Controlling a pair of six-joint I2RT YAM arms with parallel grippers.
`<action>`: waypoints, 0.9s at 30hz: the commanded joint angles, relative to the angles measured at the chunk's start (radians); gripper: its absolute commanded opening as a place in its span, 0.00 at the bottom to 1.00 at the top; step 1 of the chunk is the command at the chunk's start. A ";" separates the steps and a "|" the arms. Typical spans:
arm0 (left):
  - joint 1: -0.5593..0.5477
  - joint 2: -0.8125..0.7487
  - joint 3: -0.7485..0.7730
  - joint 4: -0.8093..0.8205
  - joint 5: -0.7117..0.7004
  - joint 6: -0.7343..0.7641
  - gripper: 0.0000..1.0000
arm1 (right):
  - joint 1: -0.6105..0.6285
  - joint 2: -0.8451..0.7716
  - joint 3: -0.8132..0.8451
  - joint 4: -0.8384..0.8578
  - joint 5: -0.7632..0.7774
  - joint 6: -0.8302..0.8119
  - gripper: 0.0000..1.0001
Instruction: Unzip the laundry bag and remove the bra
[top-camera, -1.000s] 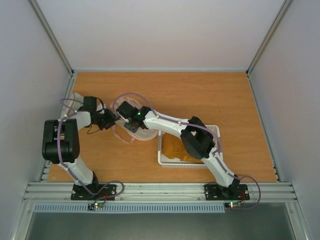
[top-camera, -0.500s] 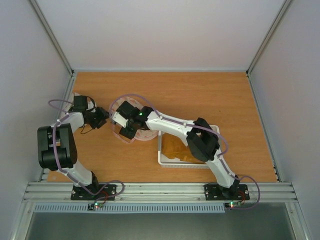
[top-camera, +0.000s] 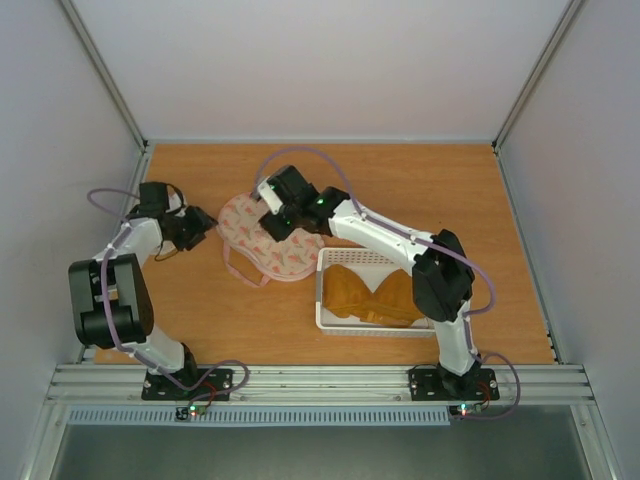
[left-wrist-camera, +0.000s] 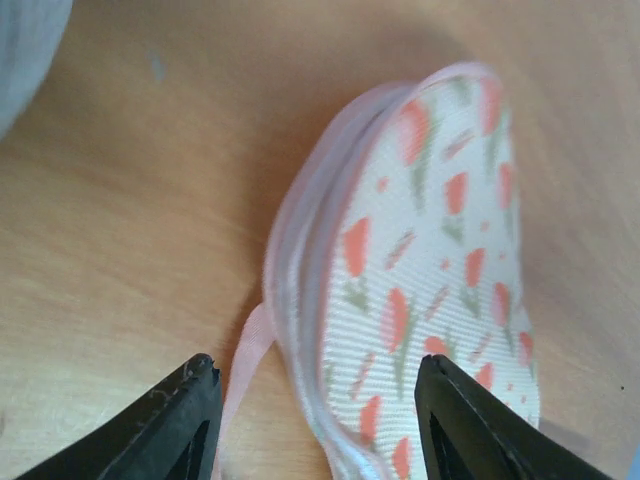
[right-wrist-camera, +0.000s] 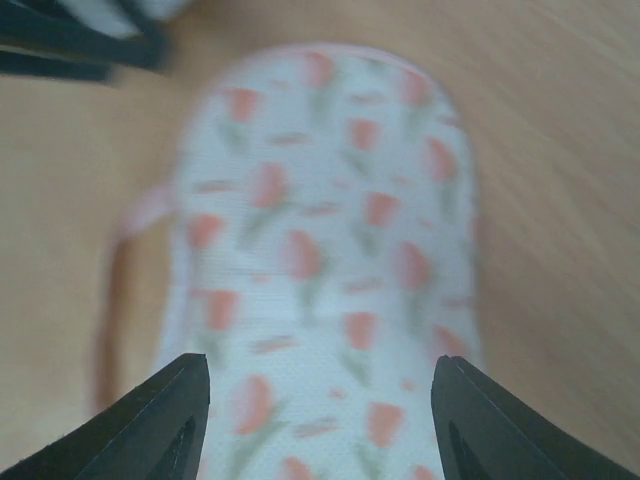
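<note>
Removal looks done: the bra lies in the basket at four o'clock from the flat laundry bag, the left gripper at its nine o'clock end and the right gripper above it both gape empty, so next comes only a retreat, I judge.

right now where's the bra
In the top view the bra lies in the white basket on the table's right half, just right of the laundry bag.

White perforated basket on wooden table, right of centre, toward near edge; pale walls around
</note>
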 joint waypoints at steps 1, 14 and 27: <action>0.008 -0.061 0.109 -0.087 -0.012 0.074 0.55 | -0.014 0.067 0.018 0.019 0.260 0.147 0.62; -0.015 -0.068 0.126 -0.049 0.098 0.264 0.99 | -0.058 -0.118 -0.163 0.188 0.410 0.166 0.98; -0.054 -0.136 0.000 0.208 -0.255 0.442 1.00 | -0.703 -0.743 -0.870 0.823 0.111 0.240 0.98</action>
